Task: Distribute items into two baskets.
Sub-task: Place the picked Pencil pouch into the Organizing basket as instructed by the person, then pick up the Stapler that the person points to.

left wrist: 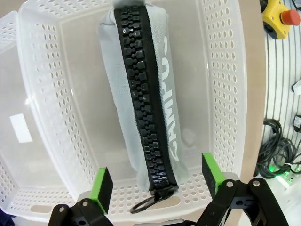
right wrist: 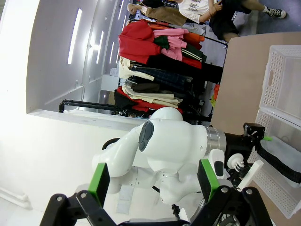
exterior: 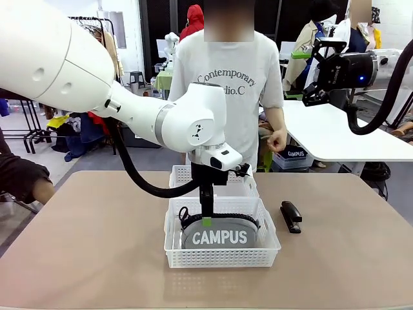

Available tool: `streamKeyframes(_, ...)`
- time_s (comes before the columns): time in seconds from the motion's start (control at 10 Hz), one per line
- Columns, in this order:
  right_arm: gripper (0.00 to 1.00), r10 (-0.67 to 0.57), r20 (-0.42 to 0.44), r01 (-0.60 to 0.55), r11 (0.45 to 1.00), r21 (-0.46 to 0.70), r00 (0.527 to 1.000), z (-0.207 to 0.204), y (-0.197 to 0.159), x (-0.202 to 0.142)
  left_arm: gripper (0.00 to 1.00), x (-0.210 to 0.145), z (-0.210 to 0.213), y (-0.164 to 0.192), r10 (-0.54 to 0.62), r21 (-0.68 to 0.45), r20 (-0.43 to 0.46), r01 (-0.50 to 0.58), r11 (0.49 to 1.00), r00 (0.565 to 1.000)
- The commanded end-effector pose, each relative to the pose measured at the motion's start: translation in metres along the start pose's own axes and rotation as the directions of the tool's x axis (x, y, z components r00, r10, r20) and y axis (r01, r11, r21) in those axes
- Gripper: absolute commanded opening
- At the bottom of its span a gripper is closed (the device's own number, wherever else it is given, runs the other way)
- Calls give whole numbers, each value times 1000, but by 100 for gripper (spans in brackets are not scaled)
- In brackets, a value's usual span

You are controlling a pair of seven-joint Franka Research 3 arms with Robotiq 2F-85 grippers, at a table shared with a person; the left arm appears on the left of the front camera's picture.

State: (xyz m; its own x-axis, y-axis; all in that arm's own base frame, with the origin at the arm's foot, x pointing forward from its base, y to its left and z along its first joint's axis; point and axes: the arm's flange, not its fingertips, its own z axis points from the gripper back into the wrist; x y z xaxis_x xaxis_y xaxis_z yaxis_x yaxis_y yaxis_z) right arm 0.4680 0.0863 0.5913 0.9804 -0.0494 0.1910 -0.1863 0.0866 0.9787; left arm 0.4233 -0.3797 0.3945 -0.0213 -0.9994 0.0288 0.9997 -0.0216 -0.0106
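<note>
Two sets of fingers, both released. Your left fingers [left wrist: 102, 188] hang spread over the pouch [left wrist: 141, 94], which lies in the basket [left wrist: 221, 70] beneath them. The stapler [exterior: 290, 216] sits on the desk [exterior: 97, 245] beside that basket. Your right fingers [right wrist: 99, 181] are raised well apart.

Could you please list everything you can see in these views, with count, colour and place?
baskets: two, white, lattice sides; near basket mid-table, far basket just behind it
pouch: one, grey with white CAMPUS lettering and black zipper, lying in the near basket
stapler: one, black, on the table right of the near basket
table: one, tan
clothes rack: one, mixed colours, background left
person: one, white T-shirt, at the far side; hand off the table
left arm: one, white, over the near basket, jaws open above the pouch
right arm: one, raised upper right, jaws open, holding nothing
</note>
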Motion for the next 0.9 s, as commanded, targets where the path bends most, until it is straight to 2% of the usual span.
streamKeyframes(0.0,100,3,-1,-3,1000,2,1000,1,2,0,100,-4,4,-2,1,-4,-6,-1,1000,1000)
streamKeyframes(0.2,100,3,-1,-3,1000,2,1000,1,2,0,100,-4,5,-2,5,-8,-2,-5,1000,1000)
streamKeyframes(0.4,100,3,-1,-3,1000,2,1000,1,2,0,100,-4,12,-7,-52,0,-29,52,999,998)
streamKeyframes(0.5,100,3,-1,-3,1000,2,1000,1,2,0,100,-1,0,0,0,-4,-1,0,1000,1000)
streamKeyframes(0.8,100,3,-1,-3,1000,2,1000,1,2,0,100,-1,0,0,0,-4,-1,0,1000,1000)
